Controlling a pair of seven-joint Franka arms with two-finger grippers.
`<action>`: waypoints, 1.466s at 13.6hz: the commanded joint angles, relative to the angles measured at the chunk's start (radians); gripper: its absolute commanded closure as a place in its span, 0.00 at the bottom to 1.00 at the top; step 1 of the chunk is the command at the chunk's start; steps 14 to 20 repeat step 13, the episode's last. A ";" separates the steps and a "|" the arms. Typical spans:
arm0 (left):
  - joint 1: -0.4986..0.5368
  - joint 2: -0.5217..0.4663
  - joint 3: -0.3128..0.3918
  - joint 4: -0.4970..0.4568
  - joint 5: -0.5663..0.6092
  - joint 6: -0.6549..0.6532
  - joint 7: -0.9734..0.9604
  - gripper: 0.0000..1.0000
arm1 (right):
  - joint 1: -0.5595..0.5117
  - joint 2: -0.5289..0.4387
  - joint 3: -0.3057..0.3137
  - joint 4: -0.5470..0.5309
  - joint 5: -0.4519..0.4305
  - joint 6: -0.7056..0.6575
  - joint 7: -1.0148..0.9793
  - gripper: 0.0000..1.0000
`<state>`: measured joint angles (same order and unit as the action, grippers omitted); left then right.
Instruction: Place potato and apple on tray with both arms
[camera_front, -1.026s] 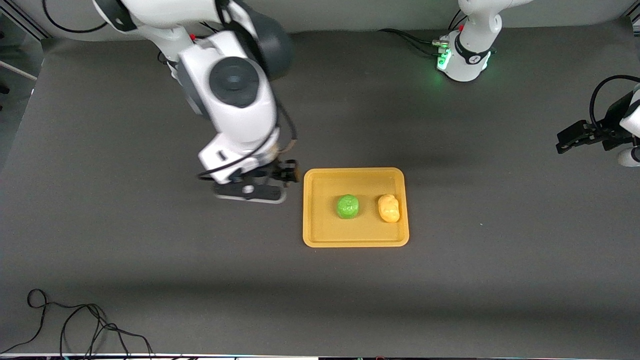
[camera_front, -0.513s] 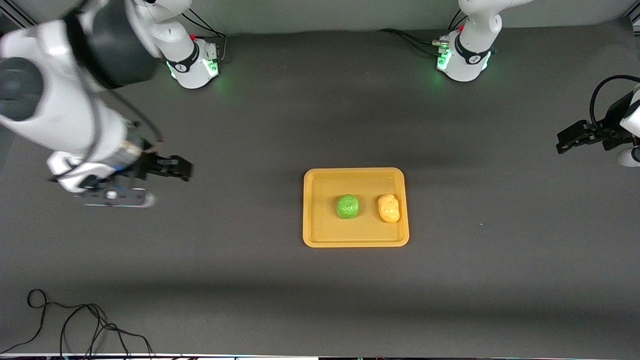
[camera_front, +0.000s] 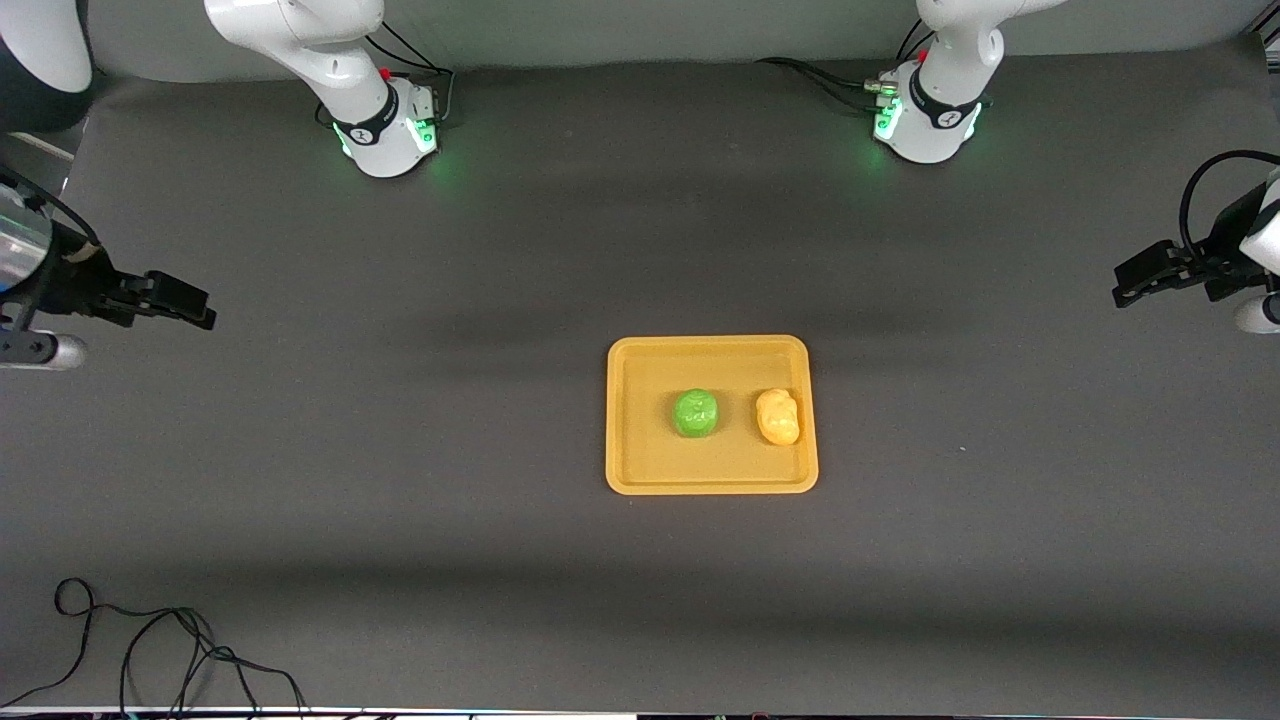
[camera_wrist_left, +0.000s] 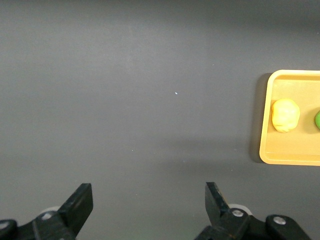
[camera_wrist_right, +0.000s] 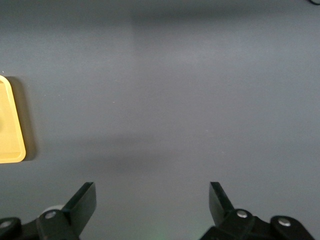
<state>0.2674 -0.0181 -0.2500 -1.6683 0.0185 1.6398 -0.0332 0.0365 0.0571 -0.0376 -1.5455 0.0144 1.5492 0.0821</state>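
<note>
The yellow-orange tray (camera_front: 640, 470) lies at the table's middle. The green apple (camera_front: 695, 412) and the paler yellow-orange potato (camera_front: 777, 416) rest in it side by side, the potato toward the left arm's end. My left gripper (camera_front: 1125, 285) is open and empty, up over the table's edge at the left arm's end; its view shows the potato (camera_wrist_left: 285, 115) and the tray (camera_wrist_left: 280, 156). My right gripper (camera_front: 200, 305) is open and empty over the right arm's end; its view shows a tray corner (camera_wrist_right: 12, 145).
A loose black cable (camera_front: 150, 650) lies at the table's near corner on the right arm's end. The arm bases (camera_front: 385, 135) (camera_front: 925, 120) stand along the table edge farthest from the front camera.
My right arm has swung away from beside the tray to the right arm's end of the table, gripper open. The left arm, apple and potato have not moved.
</note>
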 joint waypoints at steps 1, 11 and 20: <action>0.006 -0.025 -0.002 -0.021 -0.011 0.009 0.016 0.00 | -0.035 -0.031 -0.017 -0.038 0.006 0.023 -0.042 0.00; 0.006 -0.025 -0.002 -0.021 -0.009 0.009 0.016 0.00 | -0.029 -0.033 -0.028 -0.038 0.002 0.009 -0.042 0.00; 0.004 -0.025 -0.002 -0.021 -0.009 0.009 0.016 0.00 | -0.029 -0.031 -0.028 -0.038 0.002 0.009 -0.042 0.00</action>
